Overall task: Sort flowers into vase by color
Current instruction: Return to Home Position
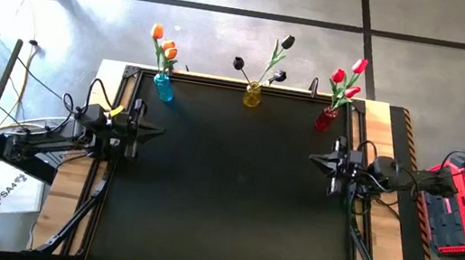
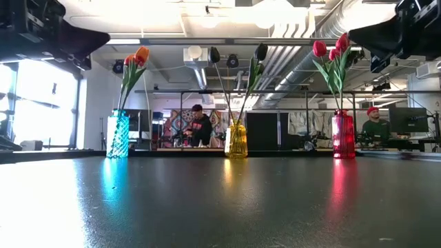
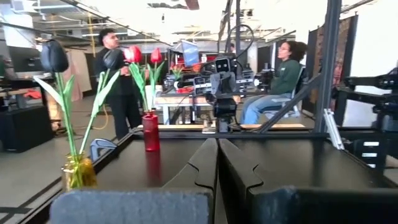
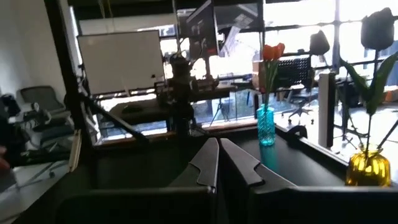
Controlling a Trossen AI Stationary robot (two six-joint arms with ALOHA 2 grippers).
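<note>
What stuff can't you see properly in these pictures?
Left wrist view: the blue vase lies outside the frame.
Right wrist view: the red vase lies outside the frame.
Low view: the orange flowers overlap, hiding their number.
High view: fingers of the left gripper and right gripper are too small to separate.

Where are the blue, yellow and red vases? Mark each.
blue vase [image 2: 118, 136]: low view, ribbed body.
yellow vase [image 2: 238, 141]: low view, glass body.
red vase [image 2: 344, 136]: low view, ribbed body.
</note>
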